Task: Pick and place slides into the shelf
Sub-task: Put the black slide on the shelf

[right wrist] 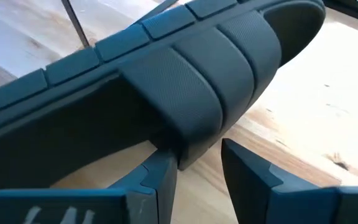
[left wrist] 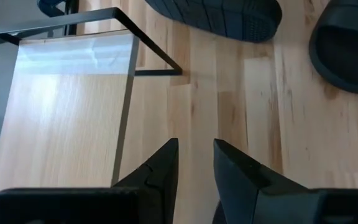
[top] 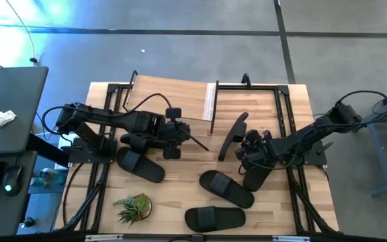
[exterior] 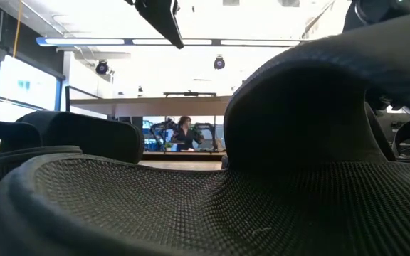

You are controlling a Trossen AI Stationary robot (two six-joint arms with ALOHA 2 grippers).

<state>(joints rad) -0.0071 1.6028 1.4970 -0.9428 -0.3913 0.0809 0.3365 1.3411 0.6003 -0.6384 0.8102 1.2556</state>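
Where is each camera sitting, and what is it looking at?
High view: above the table, looking straight down at the shelf, the slides and both arms.
Low view: at tabletop height, looking level across a close slide into the room; no gripper shows clearly.
Left wrist view: on the left arm, looking past the empty left gripper at the shelf.
Right wrist view: on the right arm; the right gripper straddles the strap of a tilted slide.
Shared: that tilted slide also shows from above.
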